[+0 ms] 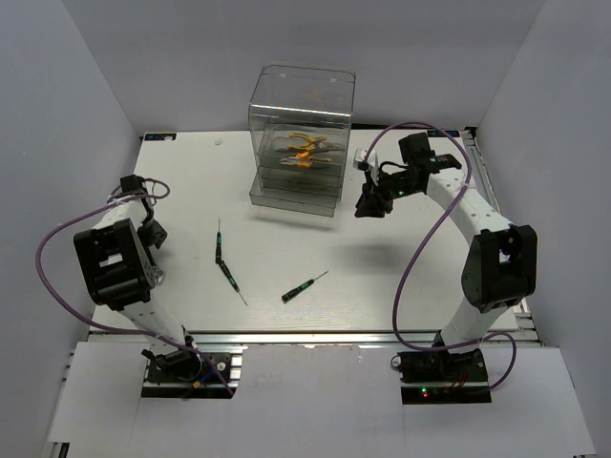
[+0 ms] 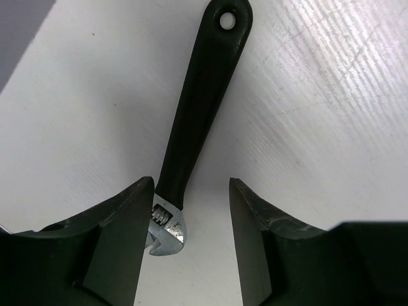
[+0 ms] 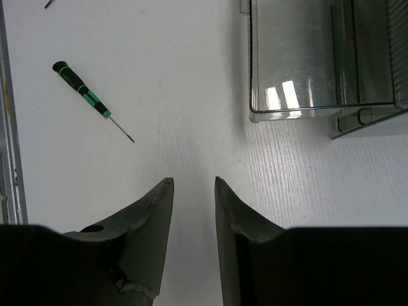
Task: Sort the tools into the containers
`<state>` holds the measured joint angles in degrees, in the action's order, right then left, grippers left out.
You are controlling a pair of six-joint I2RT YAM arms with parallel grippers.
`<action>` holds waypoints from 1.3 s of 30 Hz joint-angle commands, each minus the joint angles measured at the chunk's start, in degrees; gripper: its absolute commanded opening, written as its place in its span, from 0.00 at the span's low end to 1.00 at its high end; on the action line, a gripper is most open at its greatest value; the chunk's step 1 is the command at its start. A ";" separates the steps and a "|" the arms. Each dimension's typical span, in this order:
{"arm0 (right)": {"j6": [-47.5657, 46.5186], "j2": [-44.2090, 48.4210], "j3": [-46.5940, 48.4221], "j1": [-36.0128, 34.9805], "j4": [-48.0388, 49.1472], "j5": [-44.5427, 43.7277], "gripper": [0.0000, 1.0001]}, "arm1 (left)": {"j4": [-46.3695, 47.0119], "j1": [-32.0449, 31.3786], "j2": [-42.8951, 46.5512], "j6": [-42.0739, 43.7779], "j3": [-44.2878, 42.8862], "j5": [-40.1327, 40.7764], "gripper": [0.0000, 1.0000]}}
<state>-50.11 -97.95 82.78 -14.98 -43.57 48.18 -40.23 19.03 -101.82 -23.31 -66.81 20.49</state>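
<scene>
My left gripper (image 1: 153,236) is open low over the table at the left. In the left wrist view its fingers (image 2: 191,182) straddle the metal head of a black-handled adjustable wrench (image 2: 197,115) that lies flat, its head close to the left finger; the wrench is partly hidden in the top view. My right gripper (image 1: 370,203) (image 3: 193,182) is open and empty, just right of the clear box of stacked drawers (image 1: 301,134) (image 3: 306,64). Orange-handled pliers (image 1: 307,151) lie inside the box. Three black-green screwdrivers (image 1: 218,240) (image 1: 230,277) (image 1: 304,287) lie mid-table; one shows in the right wrist view (image 3: 89,97).
The lower drawers (image 1: 294,196) stick out a little at the box's front. Grey walls stand on the left, right and back. A metal rail (image 1: 305,334) runs along the table's near edge.
</scene>
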 commanded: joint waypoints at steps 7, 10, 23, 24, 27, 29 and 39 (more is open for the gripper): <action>-0.17 0.13 2.12 0.13 -0.55 1.56 0.39 | 0.41 0.31 0.57 1.07 3.96 1.31 0.62; -0.43 0.22 2.03 0.13 -0.72 1.39 0.39 | 1.81 0.40 -0.48 1.68 5.63 1.22 0.60; -0.43 0.39 2.47 0.13 -0.81 0.86 0.39 | 6.39 2.41 -5.14 5.29 9.23 -14.75 0.47; -0.34 0.39 2.47 0.30 -0.81 0.86 0.39 | 6.65 2.68 -5.40 5.55 9.41 -15.73 0.47; -0.34 0.48 2.38 0.48 -0.81 0.86 0.39 | 6.91 3.30 -6.37 5.56 9.85 -16.45 0.46; -0.34 0.48 2.47 0.57 -0.90 0.86 0.39 | 6.92 3.91 -6.46 5.65 10.03 -16.54 0.46; -0.08 0.04 2.65 0.74 -0.81 0.77 0.39 | 9.38 4.62 -8.13 8.02 11.17 -30.78 0.45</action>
<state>-50.13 -97.95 82.83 -14.59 -43.62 48.12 -32.42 25.02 -102.10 -14.59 -61.10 0.43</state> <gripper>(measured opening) 0.387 0.457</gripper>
